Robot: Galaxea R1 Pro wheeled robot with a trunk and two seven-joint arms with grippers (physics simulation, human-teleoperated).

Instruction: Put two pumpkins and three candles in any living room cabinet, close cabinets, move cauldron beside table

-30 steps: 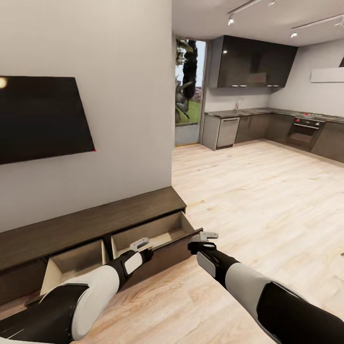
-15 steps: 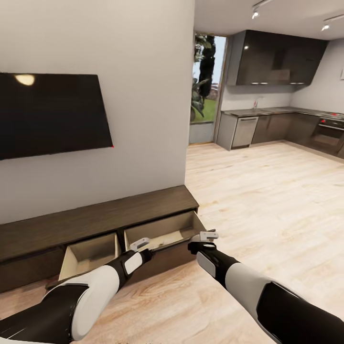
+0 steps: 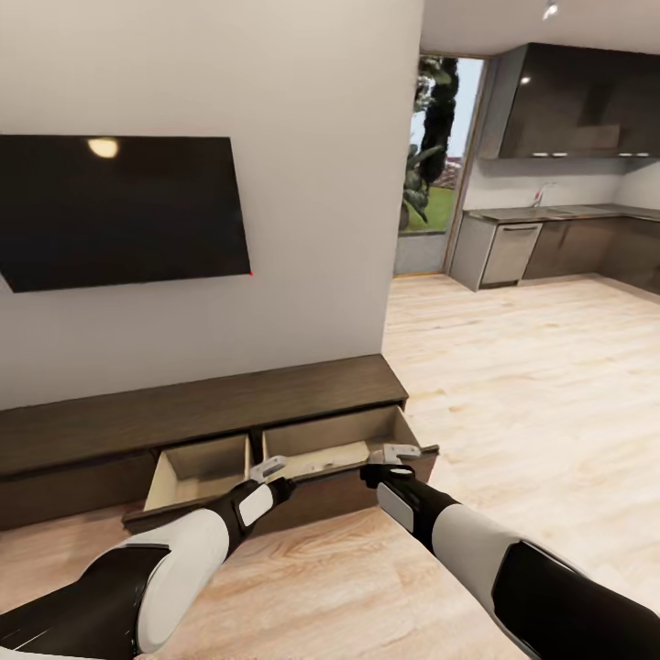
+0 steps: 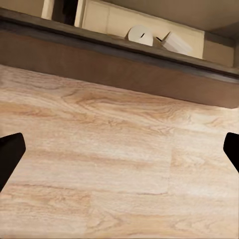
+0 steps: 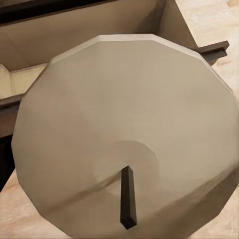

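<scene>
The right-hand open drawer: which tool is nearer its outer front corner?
Right. The right tool hangs by the front edge of the right-hand drawer near that corner, holding a candle. The left tool sits toward the drawer's inner end.

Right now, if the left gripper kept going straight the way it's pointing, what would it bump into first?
Probably the floor: the left gripper looks down at bare planks in its wrist view. The open drawer, with two candles inside, sits farther ahead. Depth is hard to judge.
</scene>
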